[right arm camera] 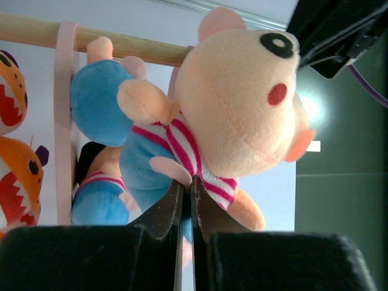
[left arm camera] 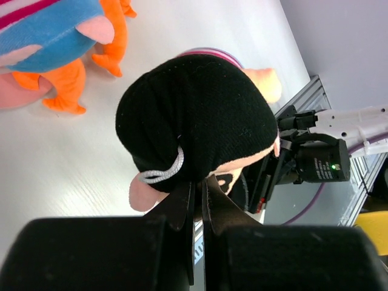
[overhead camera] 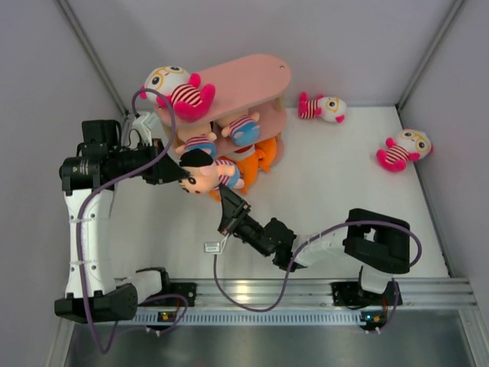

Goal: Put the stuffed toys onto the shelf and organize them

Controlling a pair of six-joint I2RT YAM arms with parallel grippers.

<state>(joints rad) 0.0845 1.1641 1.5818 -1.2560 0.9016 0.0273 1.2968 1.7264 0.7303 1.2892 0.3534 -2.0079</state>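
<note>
A peach doll [overhead camera: 205, 174] with black hair, a striped shirt and blue pants hangs in front of the pink shelf [overhead camera: 252, 76], held from both sides. My left gripper [overhead camera: 182, 170] is shut on its black hair [left arm camera: 194, 121], fingertips pinched together [left arm camera: 197, 189]. My right gripper [overhead camera: 229, 208] is shut on its striped shirt [right arm camera: 200, 157], just under the head [right arm camera: 242, 97]. A white-headed doll [overhead camera: 179, 90] lies on the top tier. Two peach dolls [overhead camera: 243, 128] [overhead camera: 200, 142] sit on the middle tier. An orange fish [overhead camera: 256, 159] is on the bottom tier.
Two more white-headed dolls lie on the table, one just to the right of the shelf and one at the far right [overhead camera: 405, 149]. Grey walls close in both sides. The metal rail [overhead camera: 306, 294] runs along the near edge.
</note>
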